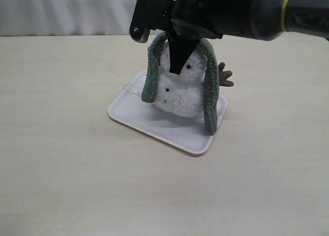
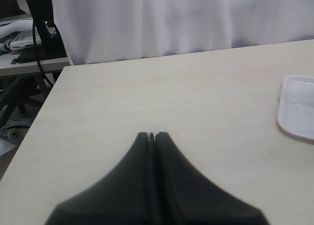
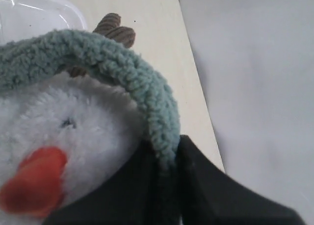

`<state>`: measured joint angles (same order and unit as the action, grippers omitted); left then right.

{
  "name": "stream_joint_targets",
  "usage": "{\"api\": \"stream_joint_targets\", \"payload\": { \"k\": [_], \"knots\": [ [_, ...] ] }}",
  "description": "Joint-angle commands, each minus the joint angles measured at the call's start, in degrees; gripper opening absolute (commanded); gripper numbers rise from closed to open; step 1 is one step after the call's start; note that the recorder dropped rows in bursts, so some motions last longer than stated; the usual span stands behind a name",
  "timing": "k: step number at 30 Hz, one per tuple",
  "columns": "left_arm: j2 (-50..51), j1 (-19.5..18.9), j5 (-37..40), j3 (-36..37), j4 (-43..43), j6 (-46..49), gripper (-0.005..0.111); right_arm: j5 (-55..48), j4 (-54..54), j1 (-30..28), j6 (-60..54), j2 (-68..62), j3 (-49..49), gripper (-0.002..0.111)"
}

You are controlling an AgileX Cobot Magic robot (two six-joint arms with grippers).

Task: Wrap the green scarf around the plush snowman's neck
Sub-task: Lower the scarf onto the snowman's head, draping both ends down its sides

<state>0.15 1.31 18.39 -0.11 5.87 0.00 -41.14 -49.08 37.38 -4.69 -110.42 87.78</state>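
The plush snowman (image 1: 180, 92) stands on the white tray (image 1: 175, 130), its head partly hidden behind my right gripper (image 1: 176, 66). The green scarf (image 1: 211, 92) is draped over its head, one end hanging down each side of the body. In the right wrist view my right gripper (image 3: 167, 149) is shut on the green scarf (image 3: 142, 83) right beside the white head and orange nose (image 3: 34, 178). A brown twig arm (image 1: 225, 75) sticks out behind. The neck is hidden. My left gripper (image 2: 152, 136) is shut and empty over bare table, away from the toy.
The beige table (image 1: 61, 143) spreads all around the tray. A corner of the white tray (image 2: 297, 107) shows in the left wrist view. A white curtain (image 1: 61, 10) hangs behind the table's far edge. Off the table's side stand a dark stand and cables (image 2: 39, 34).
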Motion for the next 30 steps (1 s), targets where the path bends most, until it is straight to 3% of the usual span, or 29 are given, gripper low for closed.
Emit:
{"api": "stream_joint_targets", "payload": {
  "k": [1, 2, 5, 19, 30],
  "knots": [
    [-0.1, -0.2, -0.7, 0.1, 0.1, 0.0, 0.000, -1.1, 0.7, 0.0, 1.6, 0.1, 0.2, 0.038],
    [-0.1, -0.2, -0.7, 0.1, 0.1, 0.0, 0.000, -1.1, 0.7, 0.0, 3.1, 0.1, 0.2, 0.045],
    [-0.1, -0.2, -0.7, 0.1, 0.1, 0.0, 0.000, -2.8, 0.7, 0.0, 7.9, 0.7, 0.2, 0.052],
    [-0.1, -0.2, -0.7, 0.1, 0.1, 0.0, 0.000, -9.2, 21.5, -0.1, 5.9, 2.6, 7.6, 0.052],
    [-0.1, -0.2, -0.7, 0.1, 0.1, 0.0, 0.000, -17.2, 21.7, -0.8, 8.9, 2.5, 10.4, 0.052]
  ]
}}
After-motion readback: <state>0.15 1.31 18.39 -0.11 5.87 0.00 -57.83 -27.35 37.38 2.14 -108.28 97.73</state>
